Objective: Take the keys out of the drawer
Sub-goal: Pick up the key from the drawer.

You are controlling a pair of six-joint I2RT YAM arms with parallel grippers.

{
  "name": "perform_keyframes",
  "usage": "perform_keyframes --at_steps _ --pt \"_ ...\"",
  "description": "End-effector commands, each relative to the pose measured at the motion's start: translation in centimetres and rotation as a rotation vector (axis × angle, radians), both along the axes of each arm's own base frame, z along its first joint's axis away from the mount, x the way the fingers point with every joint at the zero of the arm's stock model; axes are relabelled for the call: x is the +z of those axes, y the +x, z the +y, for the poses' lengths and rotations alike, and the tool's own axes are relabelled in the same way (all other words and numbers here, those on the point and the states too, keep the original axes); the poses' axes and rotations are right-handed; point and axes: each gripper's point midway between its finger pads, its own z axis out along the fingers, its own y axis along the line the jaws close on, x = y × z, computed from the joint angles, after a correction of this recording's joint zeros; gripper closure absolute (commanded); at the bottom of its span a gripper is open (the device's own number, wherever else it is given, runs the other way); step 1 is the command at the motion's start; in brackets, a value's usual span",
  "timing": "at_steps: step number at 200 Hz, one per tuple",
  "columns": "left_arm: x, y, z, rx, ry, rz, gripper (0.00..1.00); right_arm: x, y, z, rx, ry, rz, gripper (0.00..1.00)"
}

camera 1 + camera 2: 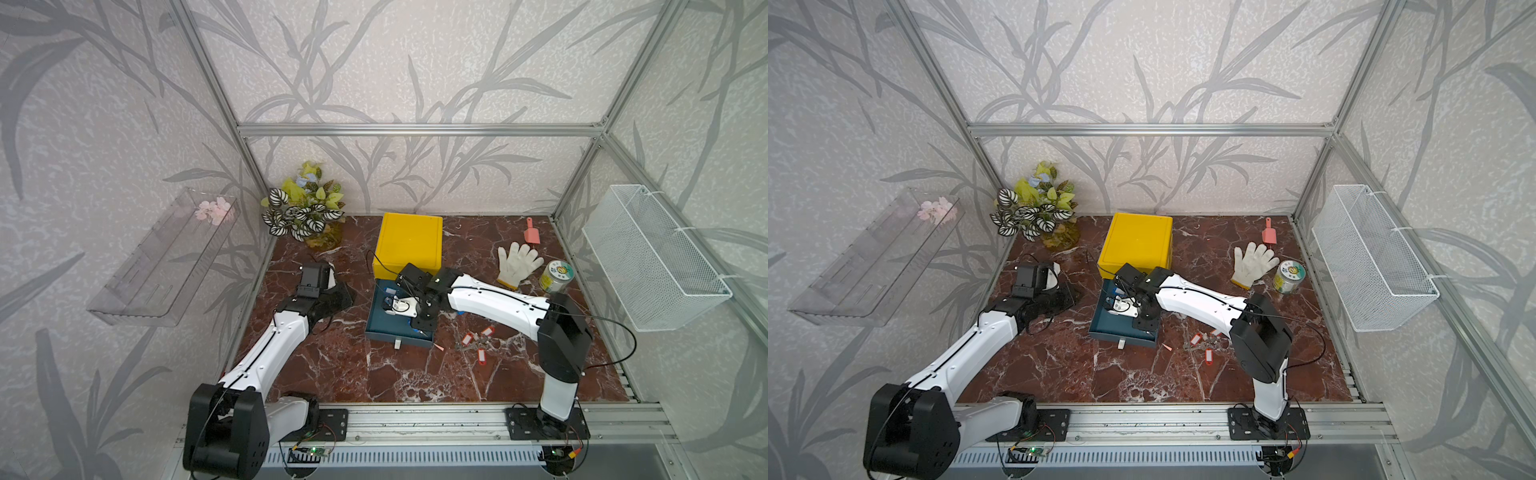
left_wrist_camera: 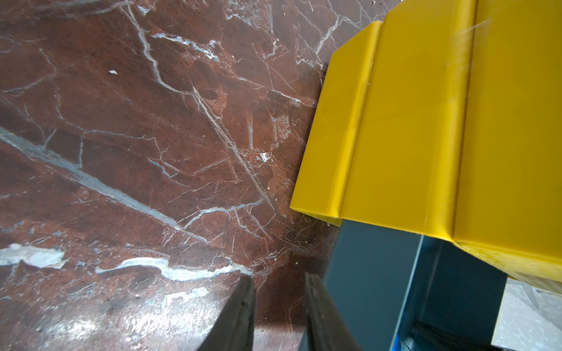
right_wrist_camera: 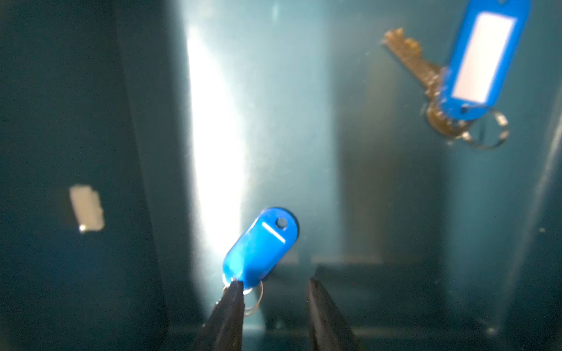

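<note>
Where writing is concerned, little can be read: the jar (image 1: pixel 556 276) at the right of the frame in both top views carries a green-and-white lid label with characters too small to make out. The white insert on the blue-tagged key (image 3: pixel 483 57) is blurred.

Containers: the dark teal drawer (image 1: pixel 384 326) stands pulled out from the yellow box (image 1: pixel 409 241) at centre frame. My right gripper (image 3: pixel 275 282) is inside the drawer, fingers parted with nothing between them. One fingertip (image 3: pixel 235 291) touches the ring end of a second blue tag (image 3: pixel 258 249). The blue-tagged key lies apart from it in the same drawer.

Red-tagged keys (image 1: pixel 467 340) lie on the table (image 1: pixel 332 365), just right of the drawer.

My left gripper (image 2: pixel 278 278) hangs over bare marble beside the box, fingers parted, holding nothing.

At frame left, the clear wall shelf (image 1: pixel 166 257) holds pink flowers (image 1: pixel 214 211).
</note>
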Motion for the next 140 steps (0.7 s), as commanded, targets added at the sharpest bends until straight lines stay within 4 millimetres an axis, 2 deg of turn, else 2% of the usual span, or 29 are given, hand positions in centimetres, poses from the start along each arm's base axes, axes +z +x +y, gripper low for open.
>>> perform_keyframes --at_steps 1,31,52,100,116,140 --pt "0.6 0.4 0.3 -0.005 0.017 -0.021 0.69 0.5 -1.0 -0.3 0.067 -0.011 0.041 0.62" --pt "0.3 0.5 0.1 -0.013 0.013 -0.009 0.69 0.1 -2.6 0.5 0.120 0.012 0.101 0.59" --pt "0.0 0.3 0.1 -0.011 0.009 0.000 0.69 -0.9 -2.5 1.2 0.122 0.004 0.087 0.58" --pt "0.2 0.7 -0.1 -0.021 -0.001 -0.002 0.68 -3.3 1.4 0.7 0.071 -0.100 -0.083 0.58" --pt "0.6 0.8 0.0 -0.020 0.011 -0.010 0.69 -3.0 2.8 0.7 0.051 -0.113 -0.133 0.60" --pt "0.6 0.8 0.1 -0.016 0.011 -0.008 0.69 -2.3 4.0 0.9 0.020 -0.082 -0.158 0.69"
